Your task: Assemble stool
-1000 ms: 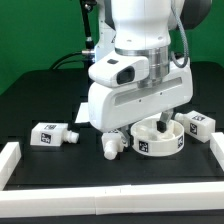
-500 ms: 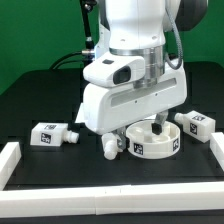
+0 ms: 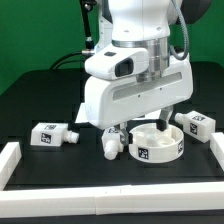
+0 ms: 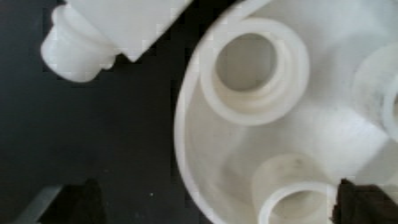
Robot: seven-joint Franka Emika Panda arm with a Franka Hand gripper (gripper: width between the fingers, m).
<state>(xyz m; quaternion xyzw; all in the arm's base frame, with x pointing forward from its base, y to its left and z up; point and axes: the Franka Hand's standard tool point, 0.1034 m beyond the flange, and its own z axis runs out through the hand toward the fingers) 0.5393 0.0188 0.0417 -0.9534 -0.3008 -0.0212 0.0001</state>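
Poised straight above the seat disc (image 3: 158, 146), with gripper (image 4: 214, 203) spread wide and holding nothing. Flat on the desk (image 3: 40, 100), near right, sockets up. Just left of it, a leg (image 3: 112, 146) on its side, probably next to fetch.
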